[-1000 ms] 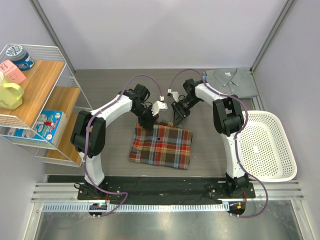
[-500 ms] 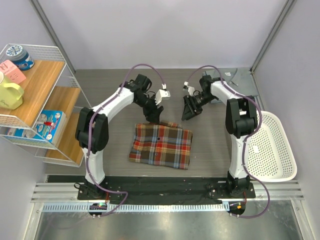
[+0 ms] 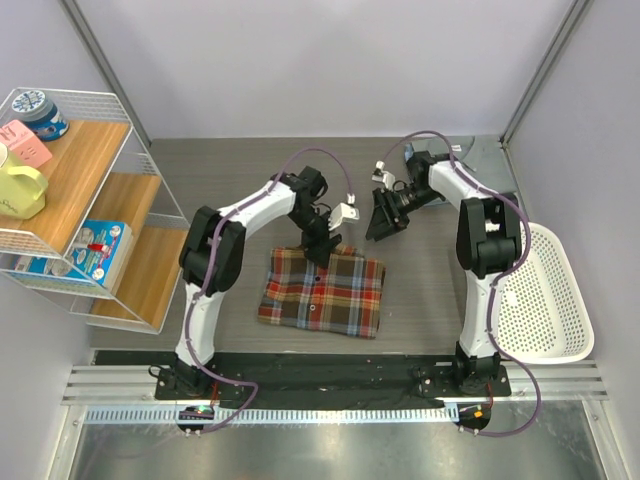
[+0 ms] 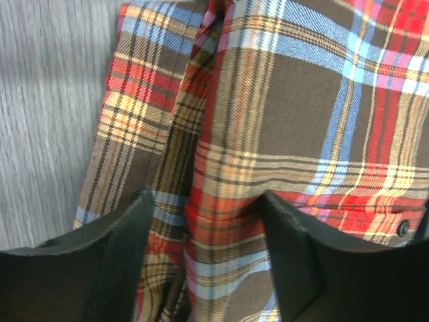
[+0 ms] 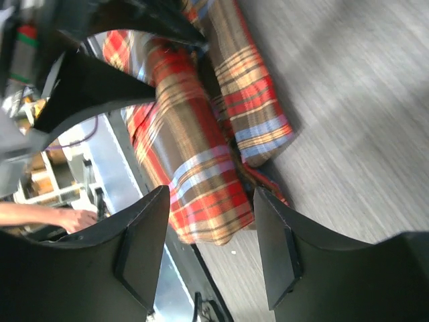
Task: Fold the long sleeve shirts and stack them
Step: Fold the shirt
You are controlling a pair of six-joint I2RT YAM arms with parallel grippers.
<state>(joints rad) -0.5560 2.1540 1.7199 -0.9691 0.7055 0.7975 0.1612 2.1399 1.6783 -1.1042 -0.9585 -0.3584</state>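
The plaid shirt (image 3: pixel 322 292) lies as a folded rectangle in the middle of the worktop (image 3: pixel 225 195), its long axis running left to right, roughly along the near edge. The left hand (image 3: pixel 322 245) hangs over the fold's far edge. In the left wrist view its fingers (image 4: pixel 114 255) stand spread above the cloth with nothing between them, so it holds nothing.

The right hand (image 3: pixel 385 218) is off the cloth, just past its far right corner. Its fingers (image 5: pixel 144 248) are also parted and empty, with the plaid roll in sight beyond them.

The grey shirt (image 3: pixel 495 165) sits in the far right corner of the worktop, partly hidden by the right arm. Its long side seems to follow the far edge. It lies right of and beyond both hands, and the right hand is clearly the nearer, standing between the two shirts.

The plaid doesn't look done yet, so the next reach is probably to its far edge, and both arms are well placed for it. The basket (image 3: pixel 530 290) at the right edge stands apart from both shirts.
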